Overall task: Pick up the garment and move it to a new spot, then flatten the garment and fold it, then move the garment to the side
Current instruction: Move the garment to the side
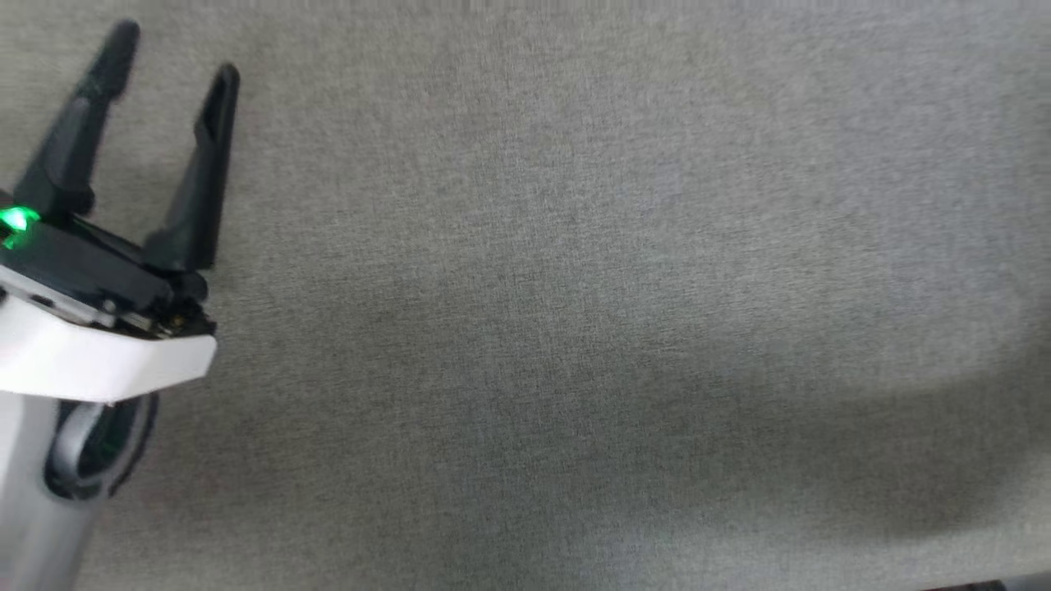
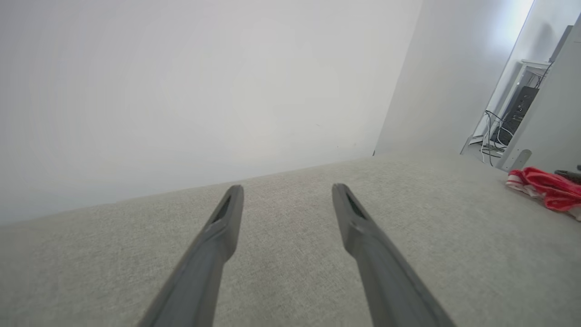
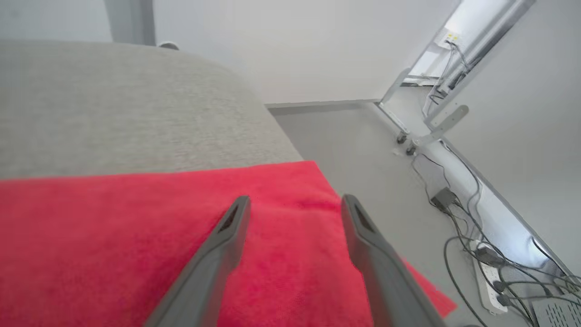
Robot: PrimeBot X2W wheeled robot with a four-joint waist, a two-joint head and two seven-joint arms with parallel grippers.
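We see the garment (image 3: 136, 245) as a broad spread of bright red cloth lying on the grey cloth-covered worktop (image 3: 113, 104). It lies close to the worktop's rounded corner, and one red corner reaches out past the worktop's edge. From the left wrist view it reads as a rumpled red heap with white striped trim, at the far side of the worktop.

The right gripper (image 3: 296, 202) is above the part of the garment that lies near the worktop's edge. Its jaws stand well apart with nothing held between them. We cannot tell whether their tips touch the cloth.

The left gripper (image 1: 174, 57) is over a bare stretch of the worktop, well apart from the garment. Its jaws are spread wide and hold nothing. A green light (image 1: 16, 220) glows on its dark body, just above the white wrist housing (image 1: 98, 353).

Behind the worktop rises a plain white wall (image 2: 181, 91). Beside the worktop's edge, below the overhanging red corner, lies the pale grey floor (image 3: 354, 150). A tangle of dark cables (image 3: 458, 236) runs across the floor, well apart from the worktop, towards a white power strip (image 3: 488, 277) by the wall.
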